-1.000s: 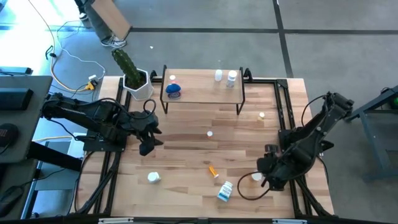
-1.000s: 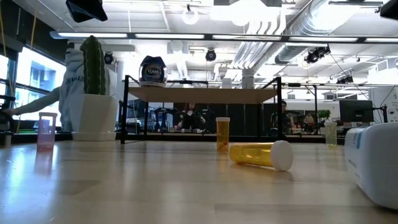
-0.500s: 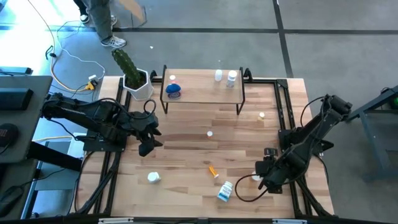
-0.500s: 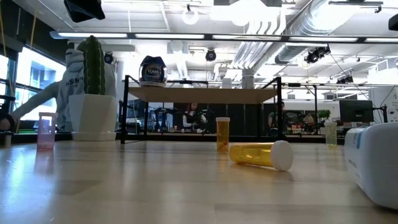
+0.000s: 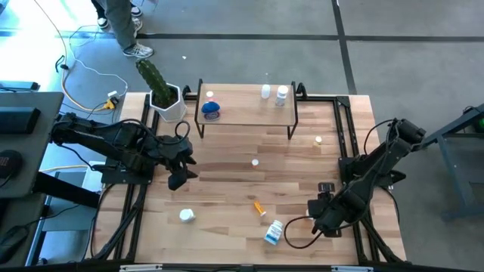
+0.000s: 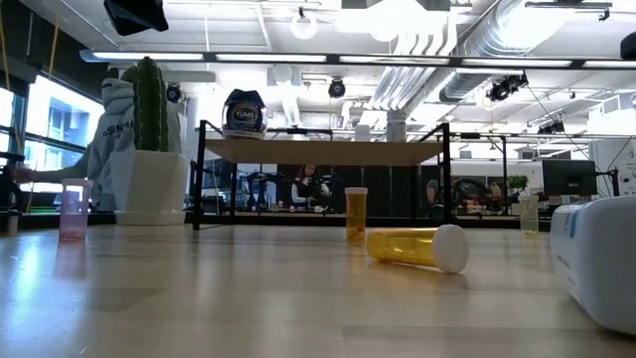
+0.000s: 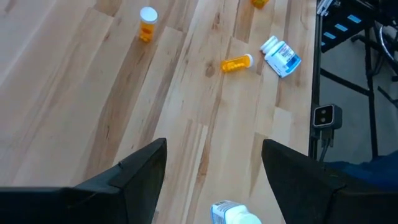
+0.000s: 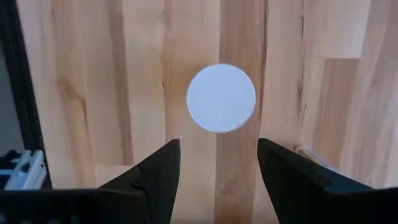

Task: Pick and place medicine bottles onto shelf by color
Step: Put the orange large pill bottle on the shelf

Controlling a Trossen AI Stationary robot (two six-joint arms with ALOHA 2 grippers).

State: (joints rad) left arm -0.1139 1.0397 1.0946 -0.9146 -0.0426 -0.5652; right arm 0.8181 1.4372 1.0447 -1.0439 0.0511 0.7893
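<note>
Right end effector (image 5: 316,219) low at the near right corner of the table (image 5: 227,162), arm folded down from its base at the table's right edge, wrist pointing straight down. Fingers (image 8: 155,171) spread wide, holding nothing; a white round cap (image 8: 221,98) sits on the wood directly below, centred in the gap.

Left end effector (image 5: 180,178) hovers over the table's left side, arm reaching in from the left edge, fingers (image 7: 134,171) wide apart, empty.

Shelf (image 5: 246,113) at the far middle of the table. On it: blue bottle (image 5: 211,110) at the left end, two white bottles (image 5: 281,94) at the right end.

Loose on the table: orange vial (image 5: 259,207) lying on its side, white bottle with blue label (image 5: 274,231) just beside it, white bottle (image 5: 186,216) near left, small upright vial (image 5: 255,162) mid-table, another (image 5: 318,140) right of the shelf.

Potted cactus (image 5: 162,94) left of the shelf.
</note>
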